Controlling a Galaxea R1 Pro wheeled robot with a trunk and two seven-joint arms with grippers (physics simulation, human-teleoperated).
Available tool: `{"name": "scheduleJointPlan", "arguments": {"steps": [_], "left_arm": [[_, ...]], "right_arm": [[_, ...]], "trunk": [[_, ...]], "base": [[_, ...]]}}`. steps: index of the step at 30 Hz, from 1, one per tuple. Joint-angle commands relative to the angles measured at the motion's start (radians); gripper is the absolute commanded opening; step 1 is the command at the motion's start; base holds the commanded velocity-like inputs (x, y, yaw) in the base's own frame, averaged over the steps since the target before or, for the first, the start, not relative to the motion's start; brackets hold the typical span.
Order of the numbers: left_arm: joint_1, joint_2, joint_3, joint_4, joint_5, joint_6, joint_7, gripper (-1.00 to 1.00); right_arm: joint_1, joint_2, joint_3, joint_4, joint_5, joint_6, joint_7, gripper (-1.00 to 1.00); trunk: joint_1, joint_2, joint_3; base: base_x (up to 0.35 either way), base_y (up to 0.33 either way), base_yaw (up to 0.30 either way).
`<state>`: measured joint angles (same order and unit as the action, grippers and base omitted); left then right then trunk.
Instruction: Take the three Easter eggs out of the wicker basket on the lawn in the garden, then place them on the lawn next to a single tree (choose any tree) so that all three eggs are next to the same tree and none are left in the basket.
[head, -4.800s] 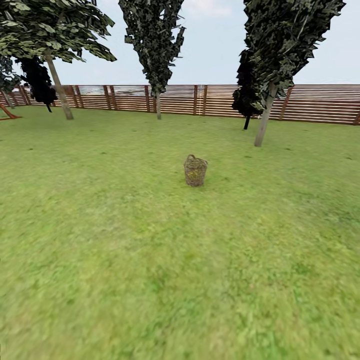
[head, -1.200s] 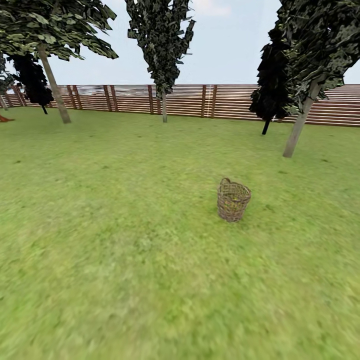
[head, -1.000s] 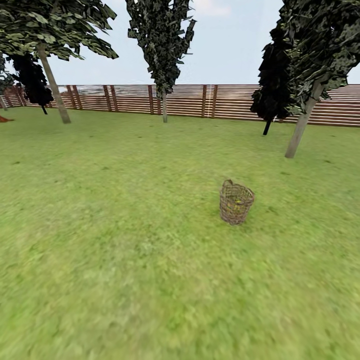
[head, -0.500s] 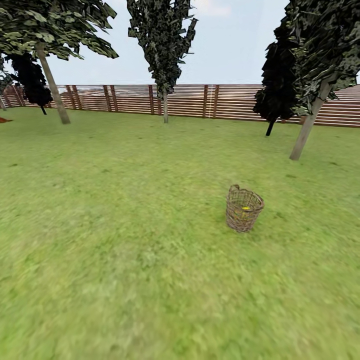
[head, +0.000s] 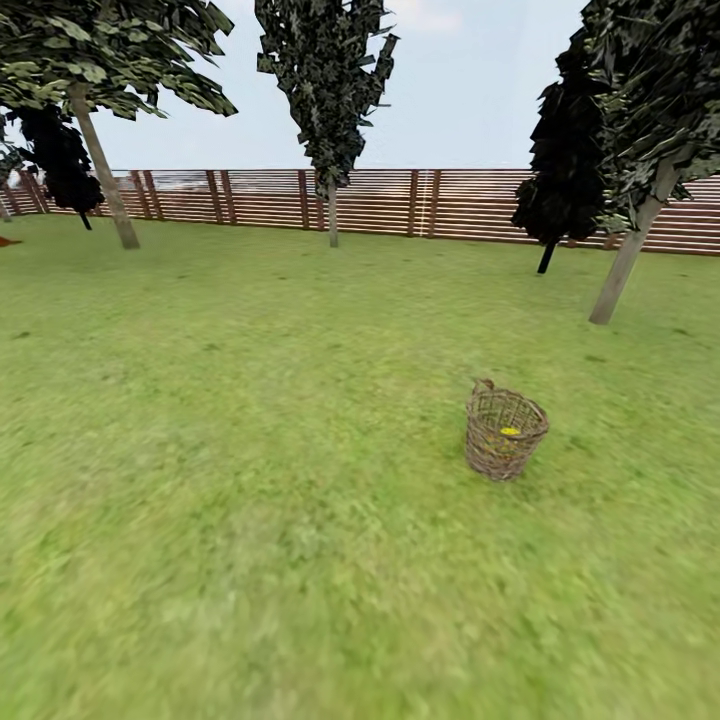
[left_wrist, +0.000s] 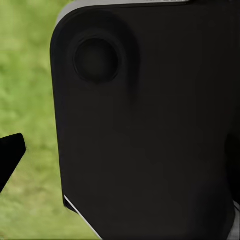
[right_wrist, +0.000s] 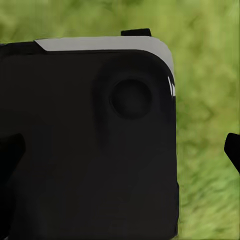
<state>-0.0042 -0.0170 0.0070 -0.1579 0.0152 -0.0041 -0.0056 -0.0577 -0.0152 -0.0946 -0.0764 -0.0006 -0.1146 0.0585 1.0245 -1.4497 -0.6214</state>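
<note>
Head view: wide mottled green lawn fills most of the field, flat, blurred in the near part. Behind it a brown horizontal-slat wooden fence runs across the far edge of the garden, pale sky above.

Trees, by apparent size. At right, a tree with thick pale grey-beige trunk, trunk leaning, dark green blocky foliage overhead. Just beside it, farther back, a thin black-trunked dark tree. At left, a leaning slimmer-trunked tree with green canopy; another black tree behind it near the fence. Centre back, a narrow upright tree with dark speckled foliage standing close to the fence.

Small round brown woven wicker basket stands upright on the lawn, right of centre, well apart from every trunk; the thick-trunked tree is the nearest. A loop handle shows at its far rim. Inside, through the open top, a patch of bright yellow Easter egg; number of eggs cannot be told.

Left wrist view: large black rounded housing in front of grass; a black tip at the edge. Left gripper state: cannot tell.

Right wrist view: matching black housing with grey top edge over grass. Right gripper state: cannot tell.
</note>
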Motion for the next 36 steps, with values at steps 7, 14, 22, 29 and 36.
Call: {"name": "scheduleJointPlan", "arguments": {"steps": [7, 14, 22, 29, 36], "left_arm": [[0.000, -0.001, 0.001, 0.000, 0.001, 0.000, -0.001, 1.00], [0.000, -0.001, 0.001, -0.001, 0.000, 0.000, 0.000, 1.00], [0.000, -0.001, 0.001, -0.002, 0.000, 0.001, 0.000, 1.00], [0.000, -0.001, 0.001, -0.002, 0.000, 0.001, 0.001, 1.00], [0.000, -0.001, 0.001, -0.001, 0.000, 0.001, 0.001, 1.00]], "right_arm": [[-0.001, -0.002, -0.008, 0.001, 0.002, -0.004, 0.006, 1.00], [-0.001, -0.002, -0.007, 0.001, 0.007, -0.003, 0.006, 1.00], [-0.001, -0.004, -0.005, 0.003, 0.007, -0.004, 0.006, 1.00], [-0.001, -0.005, -0.005, 0.003, 0.007, -0.004, 0.006, 1.00], [-0.001, -0.005, -0.005, 0.003, 0.004, -0.003, 0.006, 1.00]], "trunk": [[0.000, 0.000, -0.001], [0.000, 0.000, -0.001], [0.000, 0.000, -0.001], [0.000, 0.000, -0.001], [0.000, 0.000, -0.001]], "base": [[0.294, 0.133, 0.000], [0.294, 0.133, 0.000], [0.294, 0.131, 0.000], [0.294, 0.131, 0.000], [0.294, 0.131, 0.000]]}}
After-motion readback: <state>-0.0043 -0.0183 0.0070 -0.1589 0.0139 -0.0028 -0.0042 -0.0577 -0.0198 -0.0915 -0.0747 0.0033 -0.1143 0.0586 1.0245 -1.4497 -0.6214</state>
